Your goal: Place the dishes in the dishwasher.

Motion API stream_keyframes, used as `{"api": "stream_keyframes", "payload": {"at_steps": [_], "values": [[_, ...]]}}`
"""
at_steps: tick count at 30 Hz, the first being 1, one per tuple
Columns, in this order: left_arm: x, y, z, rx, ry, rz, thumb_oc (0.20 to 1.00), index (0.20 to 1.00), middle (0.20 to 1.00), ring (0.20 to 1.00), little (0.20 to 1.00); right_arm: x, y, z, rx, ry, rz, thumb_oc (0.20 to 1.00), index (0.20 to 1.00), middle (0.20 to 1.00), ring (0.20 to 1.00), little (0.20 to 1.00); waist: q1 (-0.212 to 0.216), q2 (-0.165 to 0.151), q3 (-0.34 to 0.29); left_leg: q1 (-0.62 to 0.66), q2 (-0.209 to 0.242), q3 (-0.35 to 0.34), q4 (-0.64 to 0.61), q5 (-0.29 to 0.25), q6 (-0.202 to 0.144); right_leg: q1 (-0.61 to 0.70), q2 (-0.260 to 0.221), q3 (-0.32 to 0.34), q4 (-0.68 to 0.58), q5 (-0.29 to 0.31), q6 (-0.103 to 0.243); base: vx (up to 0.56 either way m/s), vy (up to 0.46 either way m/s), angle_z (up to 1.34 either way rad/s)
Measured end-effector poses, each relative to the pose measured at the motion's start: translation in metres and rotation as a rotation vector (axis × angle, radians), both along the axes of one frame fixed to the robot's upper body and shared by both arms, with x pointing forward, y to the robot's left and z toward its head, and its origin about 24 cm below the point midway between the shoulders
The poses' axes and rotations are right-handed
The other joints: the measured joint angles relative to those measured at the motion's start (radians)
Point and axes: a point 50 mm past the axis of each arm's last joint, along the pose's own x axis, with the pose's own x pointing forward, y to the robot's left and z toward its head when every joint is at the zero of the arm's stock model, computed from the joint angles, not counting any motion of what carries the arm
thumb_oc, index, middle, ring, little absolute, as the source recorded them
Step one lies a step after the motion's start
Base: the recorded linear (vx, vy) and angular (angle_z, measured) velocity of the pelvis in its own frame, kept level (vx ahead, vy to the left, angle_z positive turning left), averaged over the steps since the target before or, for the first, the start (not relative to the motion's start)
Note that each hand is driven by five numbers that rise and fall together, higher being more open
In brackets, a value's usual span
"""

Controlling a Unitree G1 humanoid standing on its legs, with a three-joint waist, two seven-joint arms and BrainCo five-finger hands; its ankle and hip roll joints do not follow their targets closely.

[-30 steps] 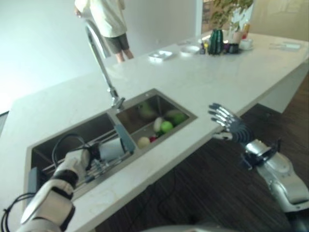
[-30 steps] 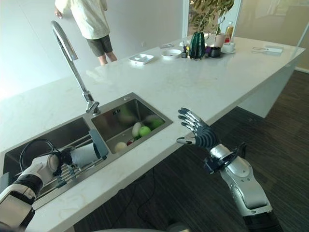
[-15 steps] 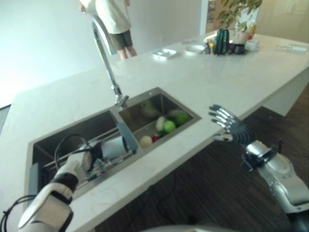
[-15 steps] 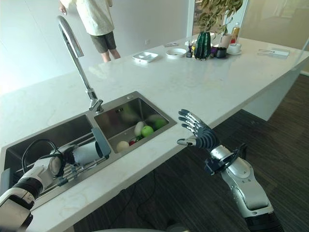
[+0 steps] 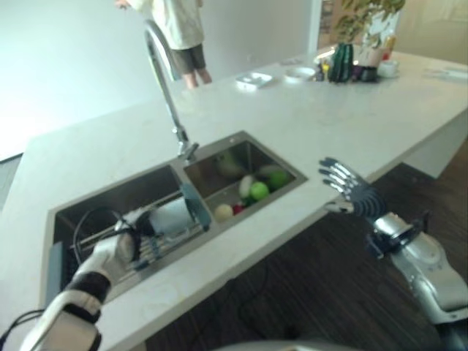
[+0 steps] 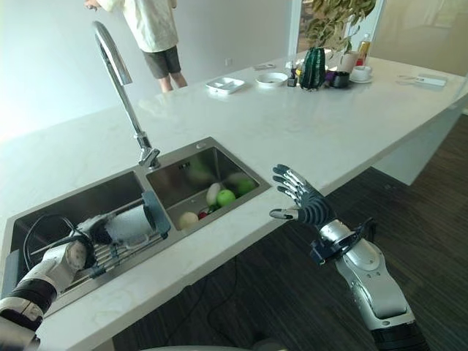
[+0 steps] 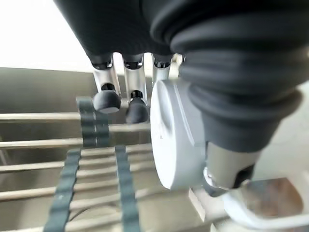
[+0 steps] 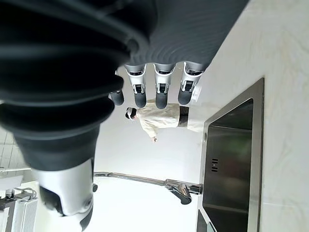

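Curled fingers [image 7: 136, 104] of the left hand [image 6: 64, 256] are seen closed round a white cup [image 6: 131, 222], the thumb pressed against its side wall in the left wrist view, so the cup is clamped between thumb and fingers. The cup is held lying on its side over a wire rack [image 6: 110, 256] with grey-green bands, which is laid across the left basin of a steel double sink [image 5: 241, 139] set into a pale stone counter [image 6: 307, 124]. A grey-green end piece of the rack is seen standing just beside the cup's mouth, near the divider between the basins. A tall curved tap [image 6: 121, 88] is mounted behind the divider. In the right basin several pieces of fruit [image 6: 226, 197], green and pale, are gathered. Further right, off the counter's front edge and above a dark floor, the right hand [image 6: 302, 202] is held in the air with its fingers straight and spread, touching nothing. At the far end of the counter a white tray [image 6: 224, 85], a white bowl [image 6: 271, 79], a dark green vase [image 6: 314, 68] and a potted plant are set. Beyond the counter, a person [image 6: 157, 33] in a light top and dark shorts is seen standing.
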Motion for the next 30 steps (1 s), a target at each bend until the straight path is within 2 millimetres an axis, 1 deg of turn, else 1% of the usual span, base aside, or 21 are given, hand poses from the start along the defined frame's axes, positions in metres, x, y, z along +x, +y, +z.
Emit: {"api": "stream_keyframes", "payload": {"at_steps": [2, 3, 4, 5, 7, 11, 12, 13, 15, 16, 19, 21, 23, 24, 25, 28, 30], "values": [[-0.003, 0.002, 0.014, -0.047, -0.122, 0.030, 0.200, 0.200, 0.200, 0.200, 0.200, 0.000, -0.004, 0.002, 0.001, -0.009, -0.023, 1.000, 1.000, 1.000, 1.000, 1.000, 0.017, -0.001, 0.001, -0.005, 0.000, -0.010, 0.000, 0.000, 0.000, 0.000, 0.000, -0.008, 0.000, -0.001, -0.001, -0.03, -0.003, 0.11], [-0.007, 0.006, 0.017, -0.054, -0.139, 0.042, 0.200, 0.200, 0.200, 0.200, 0.200, 0.000, -0.006, 0.002, 0.002, -0.011, -0.035, 1.000, 1.000, 1.000, 1.000, 1.000, 0.040, -0.001, 0.003, -0.006, 0.000, -0.014, 0.000, 0.001, 0.000, 0.000, -0.002, -0.012, 0.000, -0.003, -0.001, -0.04, 0.009, 0.16], [-0.014, 0.010, 0.023, -0.062, -0.180, 0.054, 0.200, 0.200, 0.200, 0.200, 0.200, 0.000, -0.009, 0.003, 0.002, -0.016, -0.048, 1.000, 1.000, 1.000, 1.000, 1.000, 0.045, -0.005, 0.006, -0.010, 0.000, -0.022, 0.000, 0.001, 0.000, 0.002, -0.003, -0.021, 0.000, -0.005, -0.002, -0.04, 0.019, 0.20], [-0.022, 0.020, 0.034, -0.083, -0.250, 0.098, 0.200, 0.200, 0.200, 0.200, 0.200, -0.003, -0.014, 0.002, 0.001, -0.009, -0.069, 1.000, 1.000, 1.000, 1.000, 1.000, 0.059, -0.007, 0.007, -0.008, 0.000, -0.028, 0.000, 0.001, 0.000, 0.006, -0.004, -0.030, 0.000, -0.009, -0.006, -0.02, 0.018, 0.18], [-0.026, 0.033, 0.044, -0.084, -0.331, 0.185, 0.200, 0.200, 0.200, 0.200, 0.200, -0.004, -0.017, 0.001, 0.003, -0.008, -0.084, 1.000, 1.000, 1.000, 1.000, 1.000, 0.077, -0.004, 0.011, -0.008, -0.001, -0.033, 0.000, 0.000, 0.000, 0.006, -0.006, -0.034, -0.001, -0.011, -0.005, 0.00, 0.007, 0.12], [-0.025, 0.033, 0.057, -0.146, -0.442, 0.204, 0.200, 0.200, 0.200, 0.200, 0.200, -0.004, -0.017, 0.001, 0.005, -0.007, -0.083, 1.000, 1.000, 1.000, 1.000, 1.000, 0.086, -0.010, 0.015, -0.008, -0.001, -0.051, 0.000, 0.000, 0.000, 0.015, -0.009, -0.052, 0.000, -0.017, -0.004, 0.00, -0.005, 0.13], [-0.026, 0.021, 0.071, -0.223, -0.549, 0.178, 0.200, 0.200, 0.200, 0.200, 0.200, -0.005, -0.016, -0.001, 0.037, -0.006, -0.094, 1.000, 1.000, 1.000, 1.000, 1.000, 0.093, -0.018, 0.019, -0.008, 0.000, -0.054, 0.000, 0.000, 0.000, 0.016, -0.009, -0.055, 0.000, -0.018, -0.005, 0.00, -0.026, 0.12], [-0.026, 0.008, 0.078, -0.290, -0.623, 0.153, 0.200, 0.200, 0.200, 0.200, 0.200, -0.006, -0.014, -0.004, 0.053, -0.002, -0.095, 1.000, 1.000, 1.000, 1.000, 1.000, 0.097, -0.020, 0.021, -0.008, -0.001, -0.055, 0.000, 0.000, 0.000, 0.017, -0.009, -0.056, 0.000, -0.019, -0.005, 0.00, -0.033, 0.04], [-0.024, -0.012, 0.091, -0.381, -0.719, 0.075, 0.200, 0.200, 0.200, 0.200, 0.200, -0.006, -0.012, -0.005, 0.048, -0.001, -0.089, 1.000, 1.000, 1.000, 1.000, 1.000, 0.108, -0.021, 0.021, -0.008, -0.001, -0.056, 0.000, 0.000, 0.000, 0.017, -0.009, -0.057, 0.000, -0.021, -0.004, 0.01, -0.034, 0.03], [-0.024, -0.018, 0.097, -0.439, -0.772, 0.052, 0.200, 0.200, 0.200, 0.200, 0.200, -0.006, -0.012, -0.005, 0.048, -0.001, -0.089, 1.000, 1.000, 1.000, 1.000, 1.000, 0.109, -0.021, 0.021, -0.008, -0.001, -0.059, 0.000, 0.000, 0.000, 0.018, -0.009, -0.059, 0.000, -0.022, -0.003, 0.01, -0.039, 0.05], [-0.026, -0.036, 0.107, -0.613, -0.885, 0.018, 0.200, 0.200, 0.200, 0.200, 0.200, -0.006, -0.010, -0.006, 0.057, -0.002, -0.090, 1.000, 1.000, 1.000, 1.000, 1.000, 0.111, -0.021, 0.021, -0.008, 0.000, -0.074, 0.000, 0.000, 0.000, 0.023, -0.009, -0.069, 0.000, -0.026, -0.002, 0.01, -0.065, 0.11], [-0.036, -0.059, 0.115, -0.832, -0.989, -0.018, 0.200, 0.200, 0.200, 0.200, 0.200, -0.011, -0.004, -0.008, 0.080, -0.008, -0.090, 1.000, 1.000, 1.000, 1.000, 1.000, 0.113, -0.023, 0.024, -0.010, 0.001, -0.083, 0.000, 0.000, 0.000, 0.031, -0.010, -0.085, 0.000, -0.032, -0.004, -0.01, -0.072, 0.18], [-0.042, -0.074, 0.121, -0.988, -1.041, -0.086, 0.200, 0.200, 0.200, 0.200, 0.200, -0.012, 0.004, -0.010, 0.099, -0.010, -0.080, 1.000, 1.000, 1.000, 1.000, 1.000, 0.131, -0.021, 0.025, -0.014, 0.003, -0.097, 0.001, -0.001, -0.002, 0.033, -0.010, -0.090, 0.000, -0.036, -0.008, -0.02, -0.104, 0.19], [-0.044, -0.078, 0.123, -1.036, -1.060, -0.099, 0.200, 0.200, 0.200, 0.200, 0.200, -0.012, 0.005, -0.011, 0.102, -0.008, -0.076, 1.000, 1.000, 1.000, 1.000, 1.000, 0.133, -0.021, 0.026, -0.018, 0.002, -0.106, 0.001, -0.002, -0.003, 0.032, -0.010, -0.097, 0.000, -0.037, -0.009, -0.02, -0.111, 0.22], [-0.044, -0.078, 0.123, -1.041, -1.061, -0.107, 0.200, 0.200, 0.200, 0.200, 0.200, -0.012, 0.005, -0.011, 0.097, -0.008, -0.075, 1.000, 1.000, 1.000, 1.000, 1.000, 0.141, -0.020, 0.026, -0.023, 0.004, -0.111, 0.001, 0.001, -0.004, 0.033, -0.010, -0.105, 0.001, -0.038, -0.009, -0.03, -0.147, 0.22], [-0.043, -0.084, 0.124, -1.142, -1.043, -0.139, 0.200, 0.200, 0.200, 0.200, 0.200, -0.012, 0.005, -0.008, 0.081, -0.022, -0.084, 1.000, 1.000, 1.000, 1.000, 1.000, 0.163, -0.020, 0.027, -0.032, 0.007, -0.135, 0.001, 0.006, -0.011, 0.034, -0.009, -0.131, 0.000, -0.043, -0.013, -0.02, -0.129, 0.24], [-0.043, -0.087, 0.124, -1.177, -1.029, -0.158, 0.200, 0.200, 0.200, 0.200, 0.200, -0.010, 0.007, -0.006, 0.084, -0.032, -0.087, 1.000, 1.000, 1.000, 1.000, 1.000, 0.176, -0.020, 0.027, -0.034, 0.010, -0.137, 0.001, 0.007, -0.012, 0.035, -0.006, -0.139, 0.000, -0.045, -0.014, -0.01, -0.165, 0.16]]}}
